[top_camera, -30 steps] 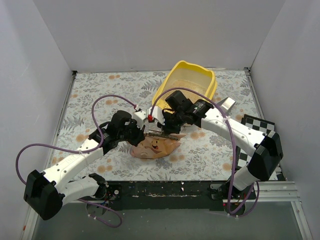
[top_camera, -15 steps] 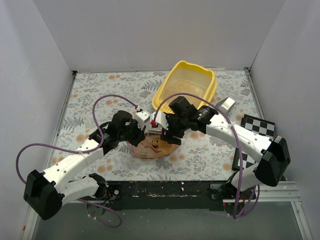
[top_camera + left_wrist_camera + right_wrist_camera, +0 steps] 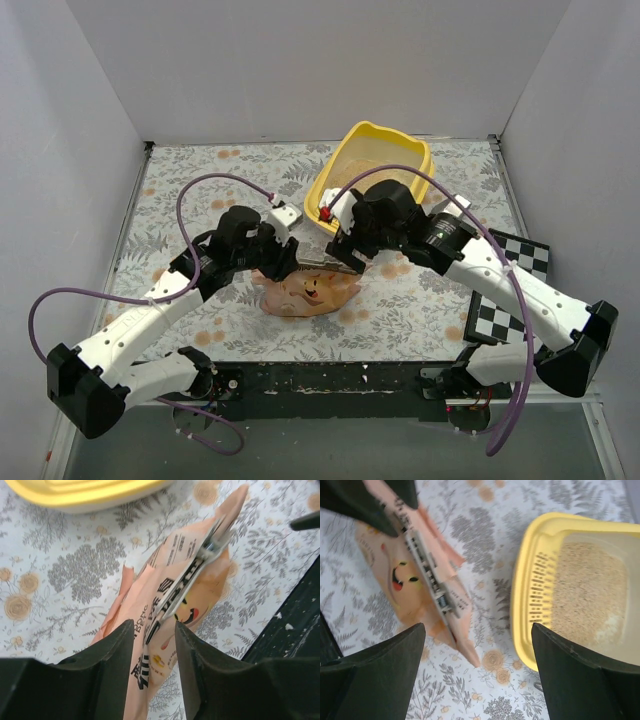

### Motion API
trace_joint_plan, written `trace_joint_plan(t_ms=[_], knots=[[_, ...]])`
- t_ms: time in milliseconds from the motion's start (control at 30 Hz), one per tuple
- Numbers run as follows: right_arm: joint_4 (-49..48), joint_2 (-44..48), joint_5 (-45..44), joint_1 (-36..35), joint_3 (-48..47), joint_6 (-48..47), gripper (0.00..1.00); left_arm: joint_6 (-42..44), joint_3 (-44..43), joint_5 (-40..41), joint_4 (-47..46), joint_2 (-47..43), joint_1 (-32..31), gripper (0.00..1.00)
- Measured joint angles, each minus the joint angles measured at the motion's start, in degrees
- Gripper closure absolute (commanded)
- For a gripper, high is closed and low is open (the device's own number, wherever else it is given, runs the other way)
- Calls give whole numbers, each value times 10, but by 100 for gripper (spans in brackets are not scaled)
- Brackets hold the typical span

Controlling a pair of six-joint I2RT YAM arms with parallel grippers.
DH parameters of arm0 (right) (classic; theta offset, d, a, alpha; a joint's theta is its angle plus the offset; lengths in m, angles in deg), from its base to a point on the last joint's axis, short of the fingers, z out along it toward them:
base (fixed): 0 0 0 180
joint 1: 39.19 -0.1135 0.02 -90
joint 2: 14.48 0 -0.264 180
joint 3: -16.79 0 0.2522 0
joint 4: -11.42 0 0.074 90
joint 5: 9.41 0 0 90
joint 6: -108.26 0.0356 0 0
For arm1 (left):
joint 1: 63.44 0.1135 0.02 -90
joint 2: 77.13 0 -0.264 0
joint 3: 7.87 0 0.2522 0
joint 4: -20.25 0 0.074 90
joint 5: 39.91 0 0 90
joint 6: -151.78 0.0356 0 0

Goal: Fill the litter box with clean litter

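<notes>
The yellow litter box [image 3: 378,165] stands at the back right of the table, with pale beige clean litter [image 3: 590,592] spread over its floor. Its slotted lip [image 3: 537,587] faces the peach-pink cat bag [image 3: 305,292], which stands upright on the table with a grey clip [image 3: 427,572] along its top edge. My left gripper [image 3: 154,647] hovers over the bag's left end, open by a narrow gap, with the bag [image 3: 165,595] showing between the fingers. My right gripper [image 3: 480,650] is open wide above the table between bag and box, holding nothing.
A grey metal scoop [image 3: 455,208] lies to the right of the box. Checkered boards [image 3: 512,252] sit at the right edge. White walls close in three sides. The box's near rim [image 3: 85,492] is just beyond the bag.
Both grippers have opened and let go of the bag's clipped top edge. The right gripper has drawn up and back toward the box; the bag now rests on the table.
</notes>
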Motion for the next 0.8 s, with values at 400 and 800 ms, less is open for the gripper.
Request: trace_joint_plan(t_ms=[400, 800], knots=[[7, -16, -133, 1, -159, 198, 4, -60, -180, -1, 49, 18, 0, 2], [-15, 53, -212, 2, -151, 304, 3, -116, -283, 141, -2, 70, 0, 2]])
